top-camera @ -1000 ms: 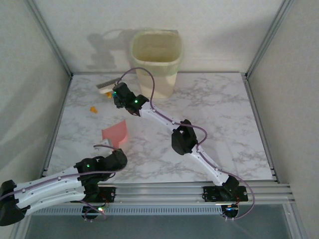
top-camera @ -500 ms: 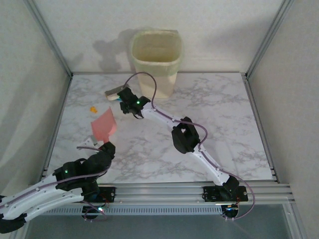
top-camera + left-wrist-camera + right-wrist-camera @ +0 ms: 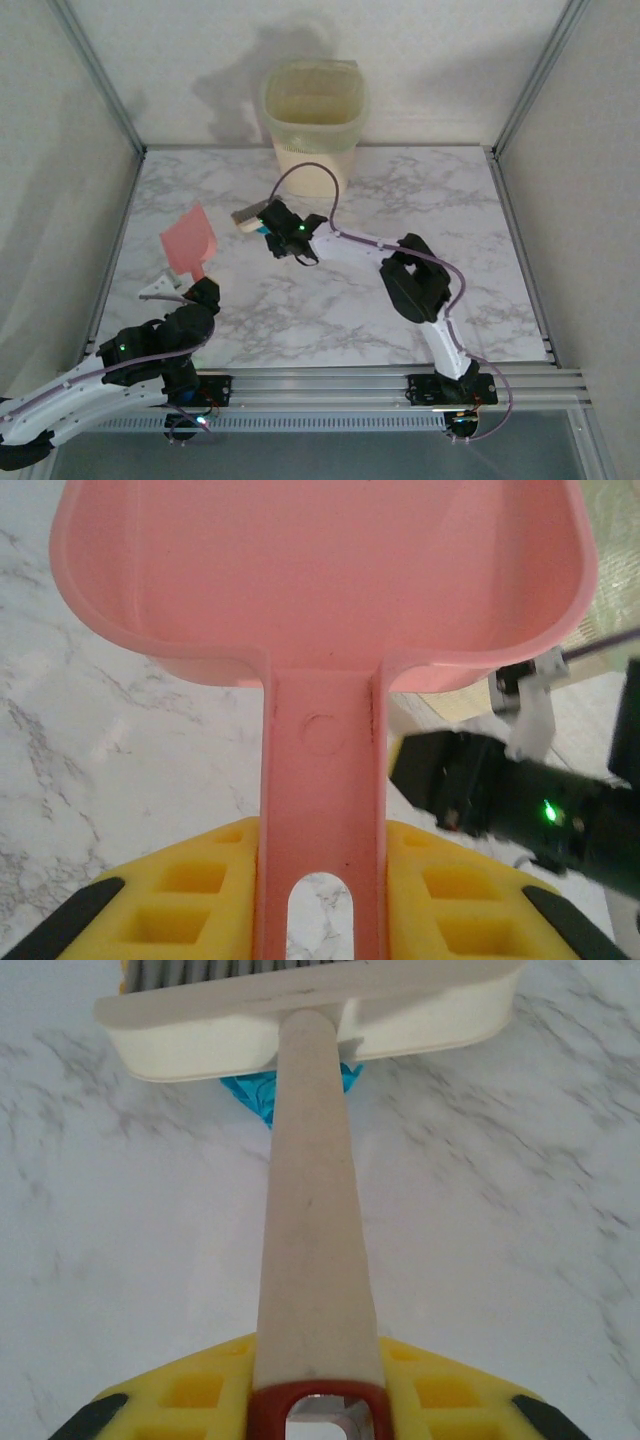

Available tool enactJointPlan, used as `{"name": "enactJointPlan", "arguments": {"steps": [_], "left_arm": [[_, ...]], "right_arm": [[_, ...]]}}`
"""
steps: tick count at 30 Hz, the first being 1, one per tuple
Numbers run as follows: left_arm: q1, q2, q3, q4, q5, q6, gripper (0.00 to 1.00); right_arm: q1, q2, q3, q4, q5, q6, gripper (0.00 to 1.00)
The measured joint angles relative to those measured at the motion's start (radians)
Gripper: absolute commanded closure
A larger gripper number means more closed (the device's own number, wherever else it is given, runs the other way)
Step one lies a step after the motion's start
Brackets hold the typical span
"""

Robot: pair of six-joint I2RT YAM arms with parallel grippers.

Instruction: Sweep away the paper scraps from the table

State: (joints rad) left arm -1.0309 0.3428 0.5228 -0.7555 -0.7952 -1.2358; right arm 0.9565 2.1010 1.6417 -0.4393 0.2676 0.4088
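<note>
one blue scrap and brush farther right

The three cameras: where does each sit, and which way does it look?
Top external: high behind the arm bases, looking down on the table, the bin, the left arm and the right arm.
Left wrist: on the left arm, looking along the dustpan handle; left gripper fingers clamp it.
Right wrist: on the right arm, looking down the brush handle to the table; right gripper fingers clamp it.
Shared: top and right wrist views both show the brush.
</note>
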Motion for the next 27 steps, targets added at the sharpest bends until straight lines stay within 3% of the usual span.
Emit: {"name": "enactJointPlan", "arguments": {"steps": [9, 15, 20, 27], "left_arm": [[0.000, 0.051, 0.031, 0.036, -0.033, 0.053, 0.97], [0.000, 0.045, 0.031, 0.042, -0.032, 0.078, 0.95], [0.000, 0.035, 0.036, 0.044, -0.025, 0.085, 0.96], [0.000, -0.024, 0.080, 0.035, -0.017, 0.084, 0.95]], "right_arm": [[0.017, -0.401, -0.435, 0.008, 0.056, 0.052, 1.00], [0.047, -0.547, -0.505, 0.043, 0.058, 0.067, 1.00], [0.110, -0.494, -0.421, 0.114, 0.081, 0.047, 1.00], [0.135, -0.164, -0.066, 0.219, 0.068, -0.011, 1.00]]}}
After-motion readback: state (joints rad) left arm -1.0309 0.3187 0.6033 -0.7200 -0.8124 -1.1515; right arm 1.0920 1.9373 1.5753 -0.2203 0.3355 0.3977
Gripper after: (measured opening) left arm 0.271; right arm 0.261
